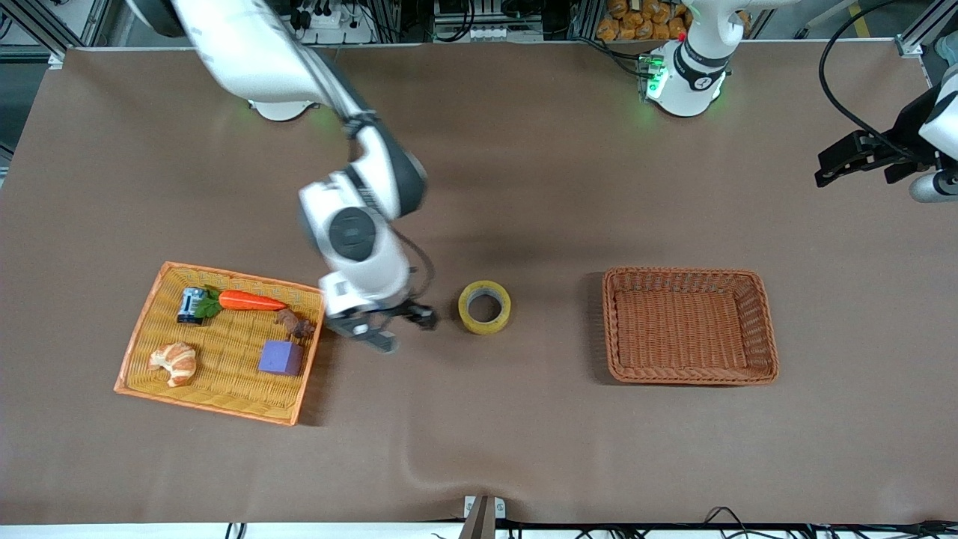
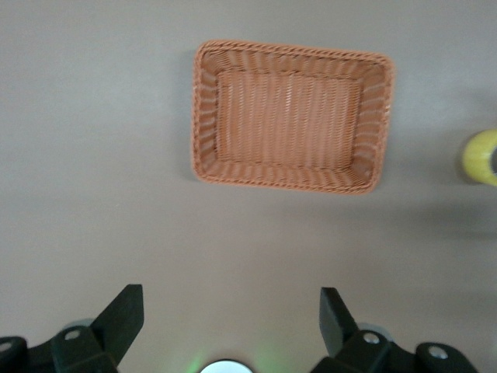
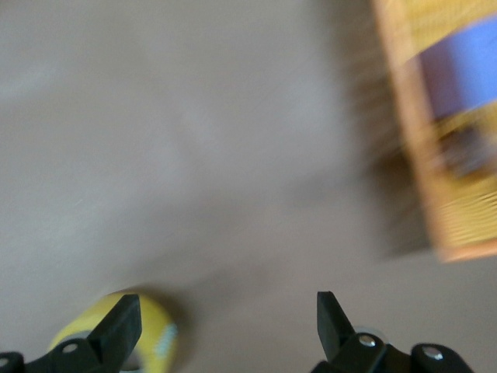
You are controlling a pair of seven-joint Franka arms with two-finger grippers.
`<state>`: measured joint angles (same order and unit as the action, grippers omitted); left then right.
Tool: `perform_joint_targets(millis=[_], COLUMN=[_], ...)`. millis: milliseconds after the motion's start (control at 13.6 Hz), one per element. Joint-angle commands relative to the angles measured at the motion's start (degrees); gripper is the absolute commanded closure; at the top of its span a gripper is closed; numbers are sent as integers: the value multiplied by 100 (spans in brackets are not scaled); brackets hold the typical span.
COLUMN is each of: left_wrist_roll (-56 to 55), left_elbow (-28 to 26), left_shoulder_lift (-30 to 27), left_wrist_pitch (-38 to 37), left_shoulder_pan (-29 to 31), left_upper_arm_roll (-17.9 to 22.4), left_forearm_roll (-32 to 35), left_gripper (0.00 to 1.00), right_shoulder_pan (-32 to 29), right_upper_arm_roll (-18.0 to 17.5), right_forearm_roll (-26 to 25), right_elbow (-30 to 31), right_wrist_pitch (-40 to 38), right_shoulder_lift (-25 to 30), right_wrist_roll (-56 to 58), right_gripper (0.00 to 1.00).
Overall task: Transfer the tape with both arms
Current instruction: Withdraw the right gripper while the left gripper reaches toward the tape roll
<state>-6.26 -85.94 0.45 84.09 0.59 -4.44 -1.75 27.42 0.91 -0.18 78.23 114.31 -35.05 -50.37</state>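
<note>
The tape (image 1: 485, 306), a yellowish ring with a grey core, lies flat on the brown table between the two baskets. My right gripper (image 1: 397, 328) is open and empty, low over the table between the tape and the yellow basket (image 1: 150, 314). In the right wrist view the tape (image 3: 147, 326) shows beside one fingertip (image 3: 124, 318), and my right gripper (image 3: 227, 318) holds nothing. My left gripper (image 1: 846, 161) is open and empty, up in the air at the left arm's end of the table. In the left wrist view my left gripper (image 2: 231, 315) is wide open and the tape (image 2: 481, 157) shows at the edge.
The yellow basket holds a carrot (image 1: 251, 301), a croissant (image 1: 174, 362), a purple block (image 1: 281, 357), a small can (image 1: 190, 305) and a brown piece (image 1: 295, 323). An empty orange-brown wicker basket (image 1: 763, 329) stands toward the left arm's end; it also shows in the left wrist view (image 2: 203, 116).
</note>
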Motion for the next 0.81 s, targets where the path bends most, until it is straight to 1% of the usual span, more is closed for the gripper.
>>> perform_joint_targets(millis=[0,147,221,368,515,588,735], left_wrist_roll=[-24,-24,-33,-33,-24,-42,-295], left_elbow=[68,68,68,68,68,68,68], left_shoulder_lift=[148,446,595,868,1184,1351,1694], left_wrist_pitch=[423,783,906,1205,1574,1706,1987], left_shoulder_pan=[-137,-426,-637,-928,-1191,-1367,-1815], left_upper_arm_roll=[-48,-48,-39,-48,-57,-57,-57], left_forearm_roll=[-343,-370,-370,-379,-501,-615,-607], left_gripper=[0,0,0,0,0,0,0], right_shoulder_pan=[-657,-1166,-1395,-1835,-2082,-2187,-2188], right_upper_arm_roll=[-153,-144,-135,-144,-135,-135,-135], right_forearm_roll=[44,211,212,212,221,212,212], right_elbow=[237,263,263,377,998,1211,1239], right_wrist_pitch=[-583,-943,-1198,-1708,-1737,-1737,-1867], right_shoulder_lift=[437,656,788,1051,1691,1938,2264], right_wrist_roll=[1234,2124,2423,3397,3638,3665,3953], right_gripper=[0,0,0,0,0,0,0])
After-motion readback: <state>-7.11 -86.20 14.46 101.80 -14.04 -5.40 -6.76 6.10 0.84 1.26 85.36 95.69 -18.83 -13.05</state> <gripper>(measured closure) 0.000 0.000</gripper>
